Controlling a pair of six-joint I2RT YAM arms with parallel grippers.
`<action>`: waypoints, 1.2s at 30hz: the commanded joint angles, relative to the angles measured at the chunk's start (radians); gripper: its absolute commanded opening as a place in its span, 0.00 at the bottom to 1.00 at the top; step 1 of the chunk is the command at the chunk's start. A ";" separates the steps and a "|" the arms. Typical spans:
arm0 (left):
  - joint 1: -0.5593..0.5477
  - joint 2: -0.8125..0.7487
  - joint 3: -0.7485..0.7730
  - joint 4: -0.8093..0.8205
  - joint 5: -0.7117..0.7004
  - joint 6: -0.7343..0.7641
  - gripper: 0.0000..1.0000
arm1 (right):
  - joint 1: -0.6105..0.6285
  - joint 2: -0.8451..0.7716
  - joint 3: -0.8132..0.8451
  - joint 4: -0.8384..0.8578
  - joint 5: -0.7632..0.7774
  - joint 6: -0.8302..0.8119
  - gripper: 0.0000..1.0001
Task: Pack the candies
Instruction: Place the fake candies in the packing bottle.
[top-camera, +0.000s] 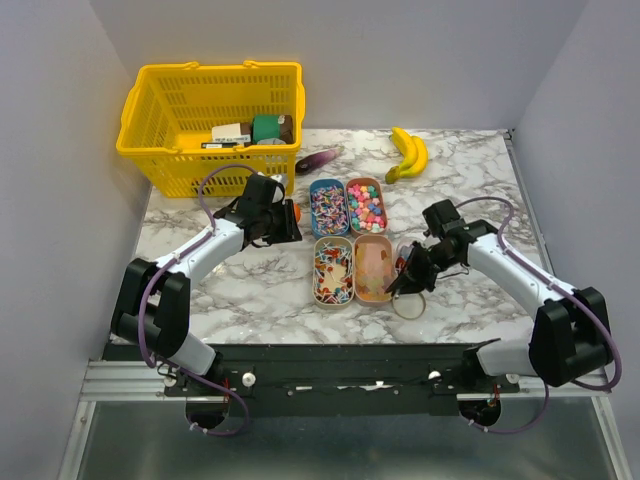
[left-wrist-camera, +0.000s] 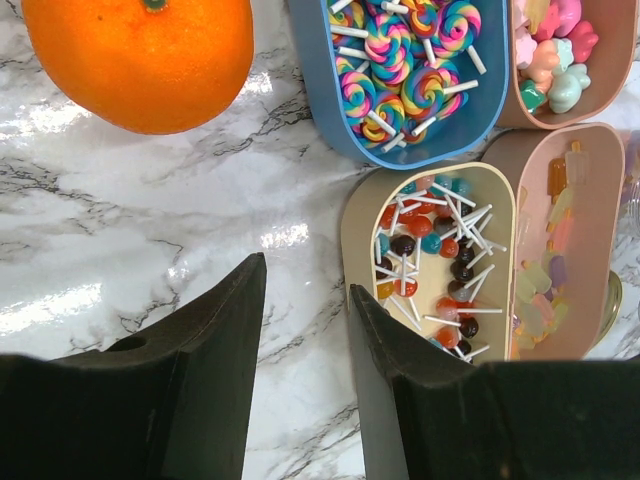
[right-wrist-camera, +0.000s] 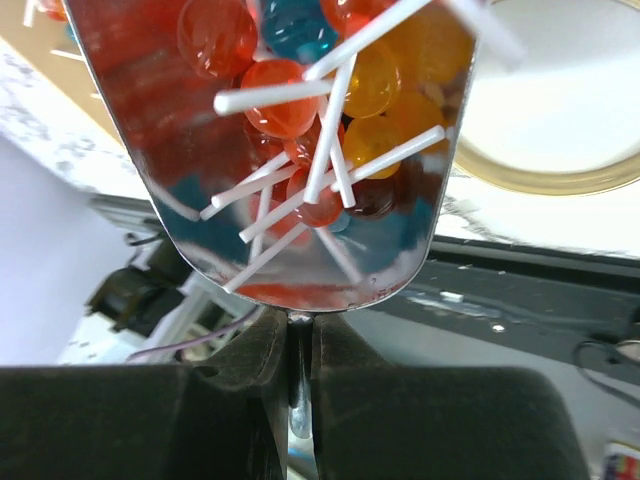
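Note:
Four oval trays stand together mid-table, all holding candies. The blue tray (top-camera: 329, 207) (left-wrist-camera: 320, 95) has swirl lollipops (left-wrist-camera: 400, 70). The beige tray (top-camera: 333, 270) (left-wrist-camera: 358, 215) has ball lollipops (left-wrist-camera: 440, 255). My right gripper (top-camera: 410, 272) (right-wrist-camera: 300, 330) is shut on the thin handle of a shiny metal scoop (right-wrist-camera: 300, 150). The scoop is loaded with red, orange and blue ball lollipops and sits by the peach tray (top-camera: 373, 267). My left gripper (top-camera: 285, 222) (left-wrist-camera: 305, 290) hangs open and empty over bare marble, just left of the beige tray.
An orange (left-wrist-camera: 140, 55) lies by the left gripper, left of the blue tray. A yellow basket (top-camera: 210, 120) with packages stands back left. Bananas (top-camera: 408, 153) and a purple item (top-camera: 318, 160) lie at the back. A round rim (top-camera: 408, 305) (right-wrist-camera: 560, 120) sits under the right gripper.

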 joint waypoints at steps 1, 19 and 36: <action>0.008 0.010 0.004 0.007 0.017 0.003 0.48 | -0.024 -0.039 -0.028 0.053 -0.112 0.087 0.01; 0.015 0.017 0.017 0.005 0.021 0.000 0.48 | -0.101 -0.118 -0.131 0.214 -0.276 0.276 0.01; 0.018 0.007 0.011 0.001 0.015 0.000 0.48 | -0.119 -0.177 -0.224 0.372 -0.351 0.424 0.01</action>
